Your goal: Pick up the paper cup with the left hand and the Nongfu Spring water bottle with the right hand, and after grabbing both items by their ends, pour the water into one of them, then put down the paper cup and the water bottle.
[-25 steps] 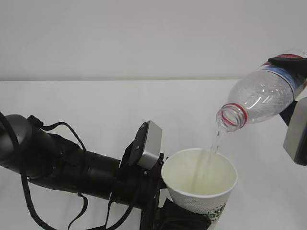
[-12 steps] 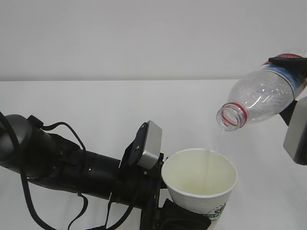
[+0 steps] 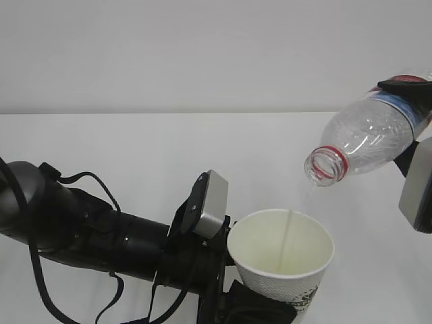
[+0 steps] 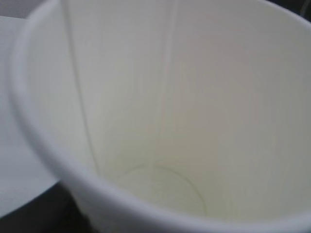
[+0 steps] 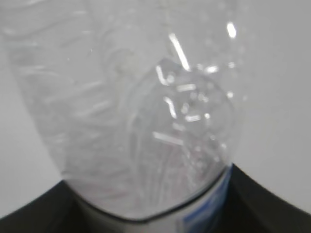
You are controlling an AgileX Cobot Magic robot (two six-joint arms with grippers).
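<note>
The white paper cup (image 3: 270, 280) stands upright at the bottom centre, with my left gripper (image 3: 260, 309) shut on its lower part. Above and to its right, the clear Nongfu Spring water bottle (image 3: 368, 138) is tilted mouth-down, its red-ringed neck over the cup. My right gripper (image 3: 413, 125) is shut on its labelled end. A thin thread of water (image 3: 289, 229) falls into the cup. In the left wrist view the cup's inside (image 4: 218, 97) fills the frame, with a shallow pool (image 4: 160, 187) at the bottom. The right wrist view shows the bottle's ribbed body (image 5: 141, 111) between black jaws.
A white tabletop (image 3: 135, 148) stretches back to a pale wall. The left arm, with looping black cables (image 3: 74, 229) and a grey box module (image 3: 210, 202), lies across the lower left. Another grey module (image 3: 417, 185) hangs at the right edge.
The stream from the bottle has thinned from a thick flow to a fine trickle. Neither arm, cup nor bottle has visibly moved.
</note>
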